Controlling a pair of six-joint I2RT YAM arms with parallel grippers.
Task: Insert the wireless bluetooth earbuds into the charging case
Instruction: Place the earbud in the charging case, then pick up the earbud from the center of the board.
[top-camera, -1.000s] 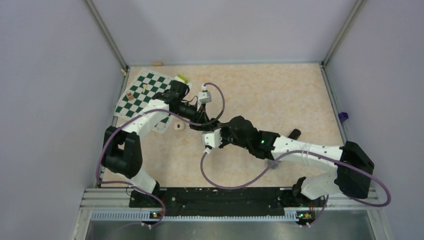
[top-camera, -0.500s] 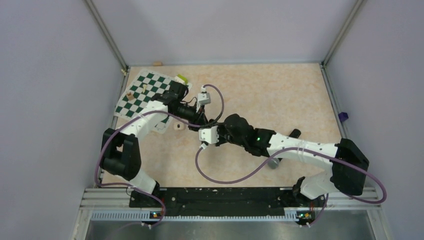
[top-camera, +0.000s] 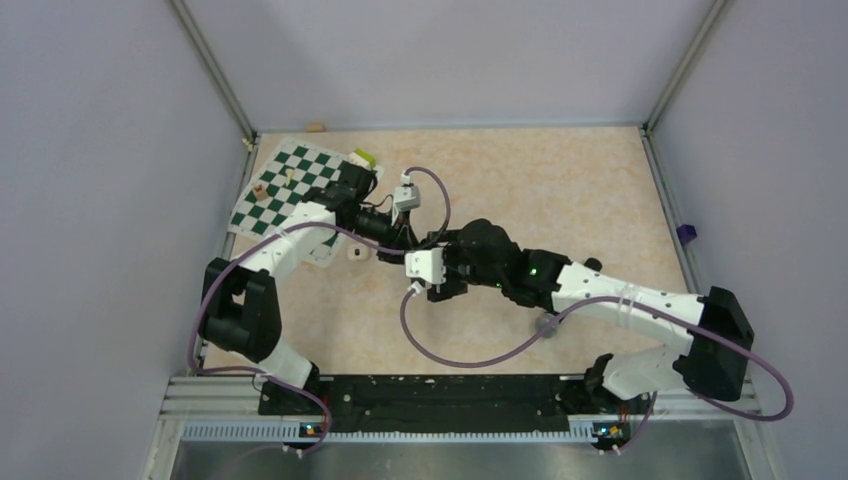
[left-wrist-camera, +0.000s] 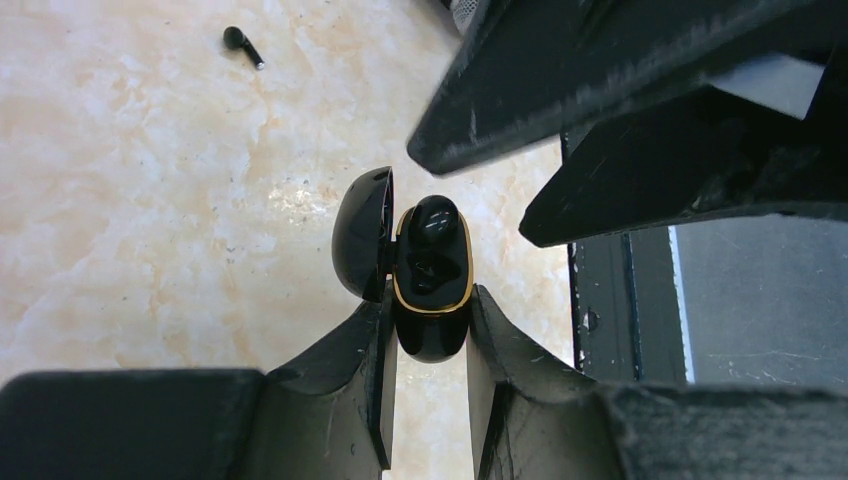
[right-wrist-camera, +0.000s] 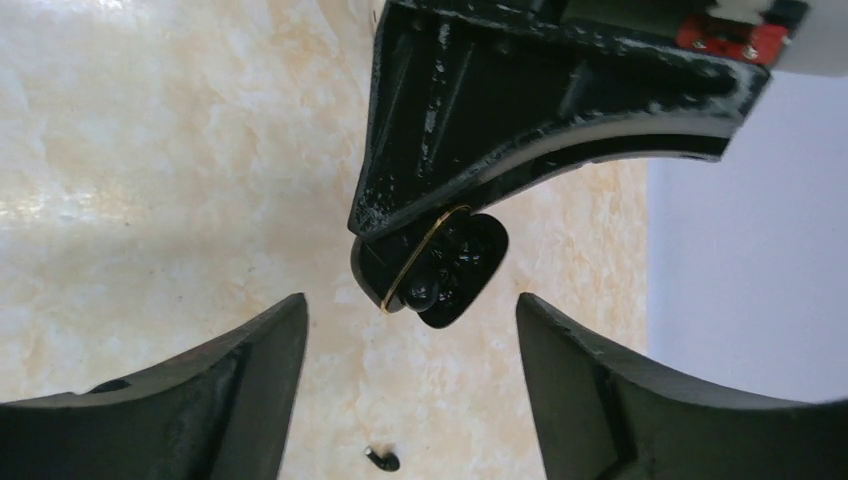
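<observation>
My left gripper is shut on the charging case, a glossy black pill with a gold rim. It holds the case above the table with the lid swung open to the left. One black earbud sits in the case's well. The other earbud lies loose on the table; in the right wrist view this earbud shows below the case. My right gripper stands open just in front of the case with nothing between its fingers. Both grippers meet at mid-table.
A green-and-white chessboard mat lies at the back left with a yellow-green object at its corner. A cream-white round object rests near the left arm. A grey-headed black stick lies under the right arm.
My right gripper has opened wide in front of the case and its arm has shifted slightly right. The left gripper has kept still with the case.
</observation>
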